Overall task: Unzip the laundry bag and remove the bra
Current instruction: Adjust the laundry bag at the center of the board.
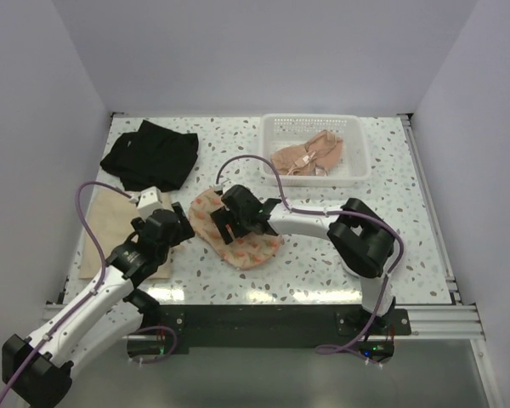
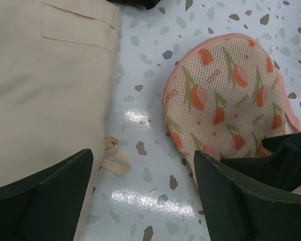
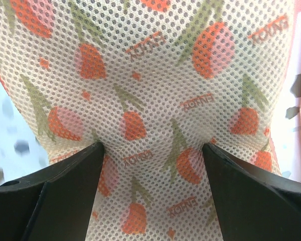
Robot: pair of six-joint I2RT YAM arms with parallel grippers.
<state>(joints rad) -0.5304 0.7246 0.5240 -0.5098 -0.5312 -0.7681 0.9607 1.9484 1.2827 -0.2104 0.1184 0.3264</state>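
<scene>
Lying flat near the middle of the terrazzo tabletop (image 1: 391, 246), the mesh laundry bag (image 1: 255, 251) shows a rounded outline, pink trim and an orange tulip print. The right gripper (image 1: 223, 223) is directly over the bag's middle, its fingers (image 3: 65, 191) spread wide. In the right wrist view both tips rest against the mesh (image 3: 155, 100), with a broad band of netting showing between them and nothing pinched. The pictures do not reveal whether a bra sits inside the bag, and no zip pull can be made out.

From the bag's 9 o'clock side comes the left gripper (image 1: 180, 223), its fingers (image 2: 45, 196) also spread and holding nothing. Its own camera looks down on bare tabletop between the tips. The bag (image 2: 226, 95) lies at 2 o'clock in that view, and a cream canvas cloth (image 2: 45, 85) with a stitched hem lies at 10 o'clock. A small fabric loop (image 2: 113, 159) lies on the tabletop at the cloth's edge.

Seen from above, the cream cloth (image 1: 106, 229) lies at 9 o'clock of the bag. A crumpled black garment (image 1: 149, 153) lies at 10 o'clock, and a white plastic basket (image 1: 363, 161) holding peach-coloured undergarments (image 1: 310, 157) stands at 1 o'clock.
</scene>
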